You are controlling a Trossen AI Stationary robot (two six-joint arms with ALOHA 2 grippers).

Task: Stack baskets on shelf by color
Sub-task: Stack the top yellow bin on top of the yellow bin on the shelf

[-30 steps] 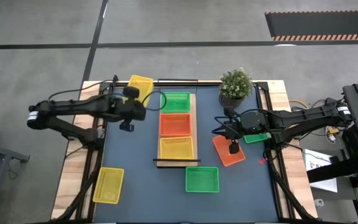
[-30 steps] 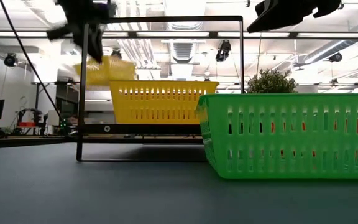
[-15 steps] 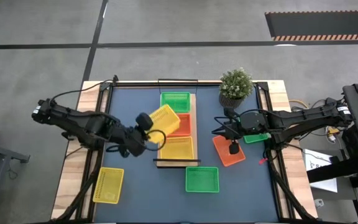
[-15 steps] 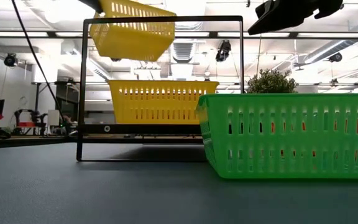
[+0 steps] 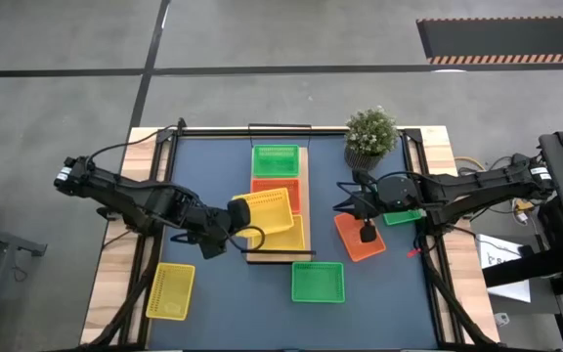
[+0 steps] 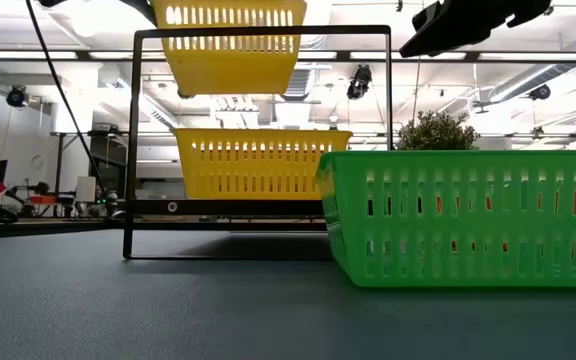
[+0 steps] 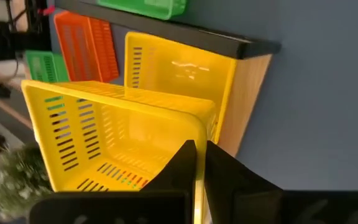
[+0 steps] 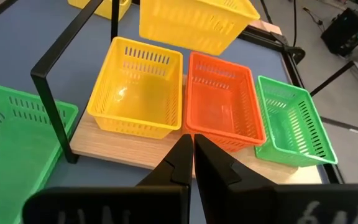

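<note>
Baskets sit in a row on the shelf in the middle of the high view: a green basket at the upper end, an orange basket in the middle, and a yellow basket at the lower end, next to the black wire frame. A second yellow basket hangs tilted in the air above the orange and yellow ones, gripped by its rim in the left claw, which is clenched on it at centre-left of the frame. In the low view this held basket floats near the top of the frame, apart from the yellow one resting on the shelf below it.

On the blue counter, another green basket lies below the shelf at lower centre, a third yellow basket lies at lower left, and an orange basket lies right of the shelf. The right claw hovers over that orange basket; its fingers are pressed together, grasping nothing. A small green basket shows partly under the right arm. A potted plant stands at upper right of the counter.
</note>
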